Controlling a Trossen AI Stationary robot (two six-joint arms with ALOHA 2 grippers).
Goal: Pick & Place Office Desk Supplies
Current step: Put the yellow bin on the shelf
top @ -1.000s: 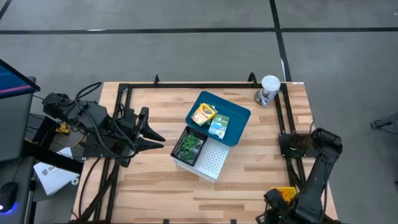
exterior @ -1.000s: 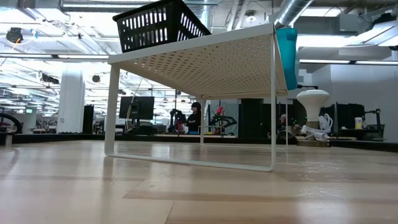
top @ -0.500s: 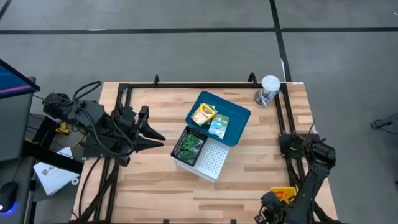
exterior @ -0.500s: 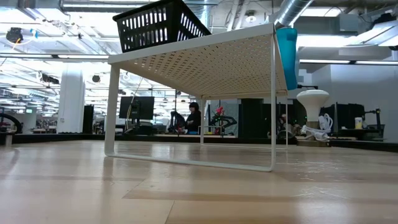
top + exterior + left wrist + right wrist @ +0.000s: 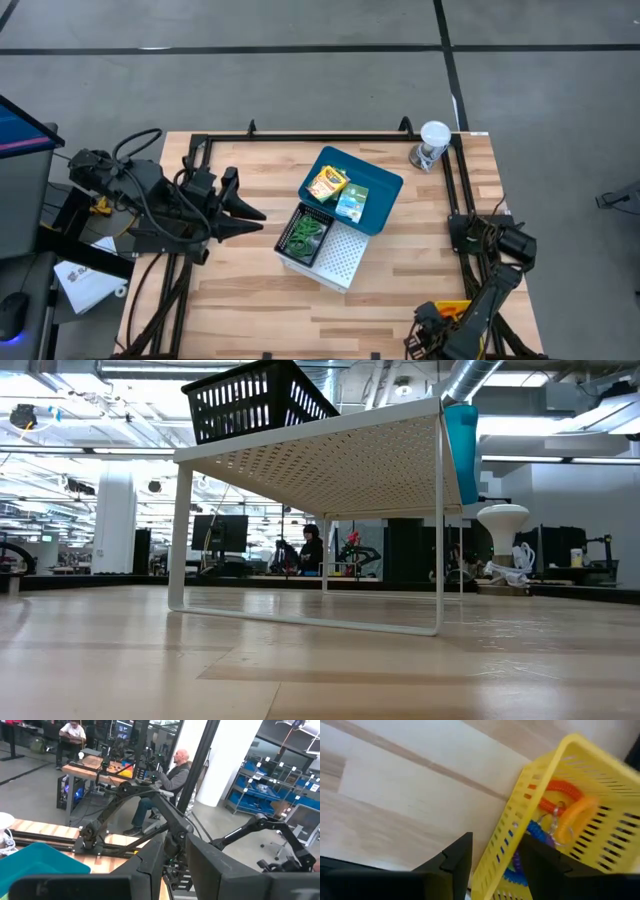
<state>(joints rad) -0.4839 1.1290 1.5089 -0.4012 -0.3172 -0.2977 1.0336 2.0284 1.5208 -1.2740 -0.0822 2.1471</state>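
Observation:
A yellow-orange crayon box [image 5: 327,183] and a green card box [image 5: 352,202] lie in a blue tray [image 5: 385,180] on the white perforated rack [image 5: 345,262]. Beside them, a black basket [image 5: 305,235] holds green loops. At the near right corner a yellow basket [image 5: 560,795] holds orange [image 5: 565,790], blue and purple coil loops. My right gripper [image 5: 497,865] points down, open, its fingers on either side of the basket's wall [image 5: 507,845]. My left gripper [image 5: 250,210] hovers left of the rack, pointing level, with a narrow gap and nothing between its fingers. My right gripper stands astride the yellow basket's wall [image 5: 507,845] near a corner, coming from above, one finger [image 5: 455,857] outside and one [image 5: 545,865] over the inside. I cannot tell whether either finger touches the wall.
A white lamp-like thing with a white cord round its base stands at the far right corner. A black frame [image 5: 330,135] runs along the table's edges. The bare wood [image 5: 250,300] near the rack's left is free. People sit in the room beyond.
My right gripper has come down toward the yellow basket at the near right corner, its arm folding lower and tipping steeper. The tray, the boxes and the black basket have not moved.

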